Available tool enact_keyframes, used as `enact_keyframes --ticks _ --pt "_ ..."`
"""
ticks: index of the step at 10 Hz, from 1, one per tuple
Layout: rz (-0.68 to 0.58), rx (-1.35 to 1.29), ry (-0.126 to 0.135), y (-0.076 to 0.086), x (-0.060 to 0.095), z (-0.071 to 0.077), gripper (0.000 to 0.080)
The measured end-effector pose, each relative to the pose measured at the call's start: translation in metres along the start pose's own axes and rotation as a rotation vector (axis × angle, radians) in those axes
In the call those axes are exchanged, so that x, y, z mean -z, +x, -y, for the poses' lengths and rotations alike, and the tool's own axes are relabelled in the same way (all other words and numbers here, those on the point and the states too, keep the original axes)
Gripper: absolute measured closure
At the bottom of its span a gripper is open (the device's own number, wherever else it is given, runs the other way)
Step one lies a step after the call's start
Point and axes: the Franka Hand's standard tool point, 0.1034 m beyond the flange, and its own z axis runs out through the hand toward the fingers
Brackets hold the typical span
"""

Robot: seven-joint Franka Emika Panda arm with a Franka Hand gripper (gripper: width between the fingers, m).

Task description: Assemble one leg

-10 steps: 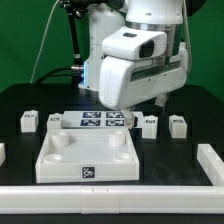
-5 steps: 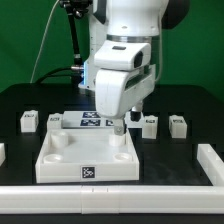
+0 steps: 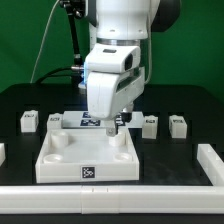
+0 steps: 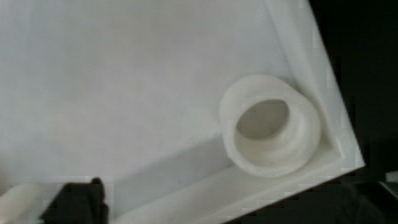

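Leg blocks, small white plastic cuboids each with a black-and-white square tag on its top face, stand upright in a loose row on the matte black table (image 3: 20,155). The far-left leg (image 3: 29,121) and the second leg (image 3: 55,120) sit on the exterior view's left. The third leg (image 3: 149,125) and the far-right leg (image 3: 178,124) sit on its right, all apart from one another. Their edges look crisp and their surfaces smooth.

Between the two pairs hangs the two-finger gripper (image 3: 115,126) of the glossy white robot arm (image 3: 112,70), low over the back edge of the large square white plastic piece (image 3: 90,152). That piece has raised corners with recesses and a small tag on its front wall. Behind it lies the thin flat marker board (image 3: 85,120), partly hidden by the arm. A white rail (image 3: 110,200) borders the table at the front.

The wrist view alone shows the large piece (image 4: 125,90) close up: a smooth flat face and a round, raised-rim corner recess (image 4: 270,122), hollow in the middle. Two dark fingertips show at the picture's edge. The fingers are spread and holding nothing.
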Motion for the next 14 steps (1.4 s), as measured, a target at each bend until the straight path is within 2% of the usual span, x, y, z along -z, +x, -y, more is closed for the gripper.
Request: enact_keyframes --ticks 1,2,3,5,8,10,12,13,14 --pt "-0.001 0.112 -0.009 -0.008 -0.002 0.001 0.0150" --pt "0.001 0.214 -0.017 -0.023 -0.007 0.009 0.0150" --pt "0.008 0.275 -0.004 -0.032 -0.010 0.015 0.0150" --pt "0.017 0.379 0.008 -0.042 -0.015 0.017 0.0150" --pt "0.015 0.410 0.037 -0.058 -0.034 0.020 0.0150" --pt "0.014 0.396 0.041 -0.057 -0.038 0.018 0.0150" --pt "0.014 0.351 0.032 -0.052 -0.033 0.016 0.0150" --pt "0.014 0.353 0.034 -0.053 -0.035 0.017 0.0242" --pt "0.015 0.351 0.035 -0.054 -0.035 0.017 0.0242"
